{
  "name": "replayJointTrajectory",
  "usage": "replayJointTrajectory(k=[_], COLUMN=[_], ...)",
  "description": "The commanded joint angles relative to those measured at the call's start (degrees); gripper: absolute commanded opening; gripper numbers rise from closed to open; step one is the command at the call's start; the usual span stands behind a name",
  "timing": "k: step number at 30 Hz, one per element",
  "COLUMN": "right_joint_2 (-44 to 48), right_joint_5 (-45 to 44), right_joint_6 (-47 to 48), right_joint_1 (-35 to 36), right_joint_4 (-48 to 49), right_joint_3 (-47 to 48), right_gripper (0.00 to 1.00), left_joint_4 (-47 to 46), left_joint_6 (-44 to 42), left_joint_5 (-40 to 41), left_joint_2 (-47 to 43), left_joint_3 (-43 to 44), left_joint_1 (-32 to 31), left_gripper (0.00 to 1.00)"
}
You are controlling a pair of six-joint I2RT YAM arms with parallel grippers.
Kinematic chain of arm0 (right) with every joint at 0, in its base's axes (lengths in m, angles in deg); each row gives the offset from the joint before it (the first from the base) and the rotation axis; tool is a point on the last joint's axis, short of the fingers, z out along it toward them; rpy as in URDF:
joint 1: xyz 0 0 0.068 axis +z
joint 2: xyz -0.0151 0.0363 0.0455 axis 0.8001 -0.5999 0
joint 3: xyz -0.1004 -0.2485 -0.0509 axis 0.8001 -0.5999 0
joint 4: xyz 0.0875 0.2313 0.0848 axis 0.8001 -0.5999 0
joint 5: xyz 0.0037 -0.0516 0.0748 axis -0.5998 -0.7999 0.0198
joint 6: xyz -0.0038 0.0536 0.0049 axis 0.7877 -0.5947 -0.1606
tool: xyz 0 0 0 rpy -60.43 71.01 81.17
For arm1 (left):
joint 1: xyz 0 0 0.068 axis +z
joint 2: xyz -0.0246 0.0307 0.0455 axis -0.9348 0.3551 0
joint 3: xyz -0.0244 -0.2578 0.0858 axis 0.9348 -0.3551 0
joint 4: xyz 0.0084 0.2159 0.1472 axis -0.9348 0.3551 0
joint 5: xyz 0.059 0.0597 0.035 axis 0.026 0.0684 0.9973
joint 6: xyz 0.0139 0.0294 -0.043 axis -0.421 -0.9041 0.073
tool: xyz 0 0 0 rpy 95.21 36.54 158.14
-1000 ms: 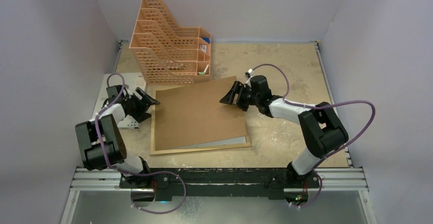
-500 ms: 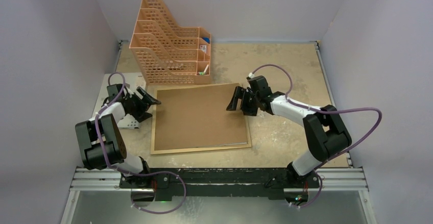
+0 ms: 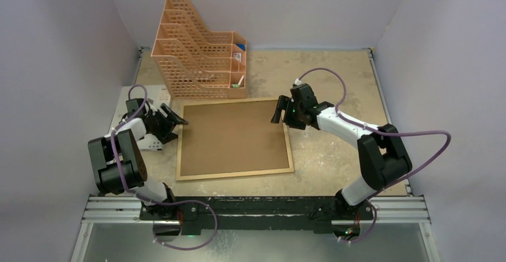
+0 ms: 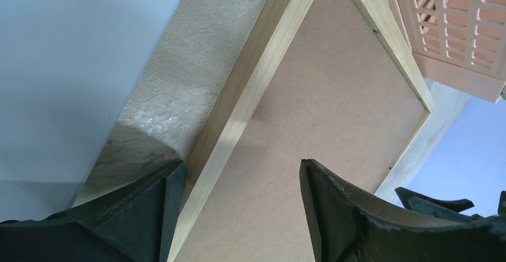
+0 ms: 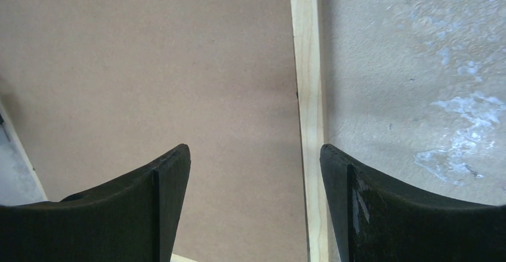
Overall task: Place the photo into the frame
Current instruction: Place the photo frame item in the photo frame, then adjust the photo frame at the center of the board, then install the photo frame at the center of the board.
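The light-wood frame lies flat on the table. The brown backing board lies inside it and fills it. The photo is hidden; none of it shows. My left gripper is open at the frame's left rail, one finger on each side of the rail, above the board. My right gripper is open and empty at the frame's far right corner. In the right wrist view the gripper straddles the right rail and the edge of the board.
An orange lattice file organizer stands just behind the frame's far left corner, also in the left wrist view. A pale sheet lies at the table's left edge behind my left arm. Walls close in on three sides.
The board's right side was held up by my right gripper; it has come down flat into the frame. The right gripper let go and moved right. The left arm stayed put.
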Motion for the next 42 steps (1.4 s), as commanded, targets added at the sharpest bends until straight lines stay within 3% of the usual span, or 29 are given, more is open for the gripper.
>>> replayJointTrajectory(k=[1, 16, 23, 26, 29, 33, 37, 42], right_joint_2=[0.03, -4.0, 3.25, 11.35, 16.16, 19.88, 19.78, 15.03], right_joint_5=[-4.39, 8.29, 4.68, 0.06, 7.91, 21.75, 23.38, 24.44], right_joint_6=[1.45, 6.65, 3.7, 5.88, 12.87, 16.72, 18.36, 22.6], right_joint_1=[0.09, 0.05, -1.64, -1.86, -1.71, 0.32, 6.23, 13.4], right_joint_4=[-1.41, 0.92, -0.9, -2.39, 1.89, 7.09, 8.97, 7.81], right_joint_3=[2.03, -1.29, -6.94, -8.63, -10.16, -13.53, -13.83, -11.79], right_gripper=[0.82, 0.82, 0.82, 0.82, 0.79, 0.71, 0.62, 0.41], left_joint_4=[0.66, -2.44, -9.51, -16.41, -13.84, -10.06, -5.98, 0.27], left_joint_6=[-1.16, -0.96, 4.22, 7.06, 7.08, 4.4, 2.65, 1.47], left_joint_5=[-2.81, -9.75, -7.88, -5.65, 0.33, 5.98, 7.89, 9.28], left_joint_2=[0.95, 2.61, 3.29, 3.78, 0.92, -4.15, -8.21, -12.18], left_joint_3=[1.41, 0.19, 0.08, 0.89, 0.18, -1.8, -3.9, -6.78], left_joint_1=[-0.33, -2.89, -13.39, -18.78, -20.37, -20.45, -20.45, -20.45], left_gripper=[0.72, 0.64, 0.64, 0.64, 0.64, 0.68, 0.7, 0.67])
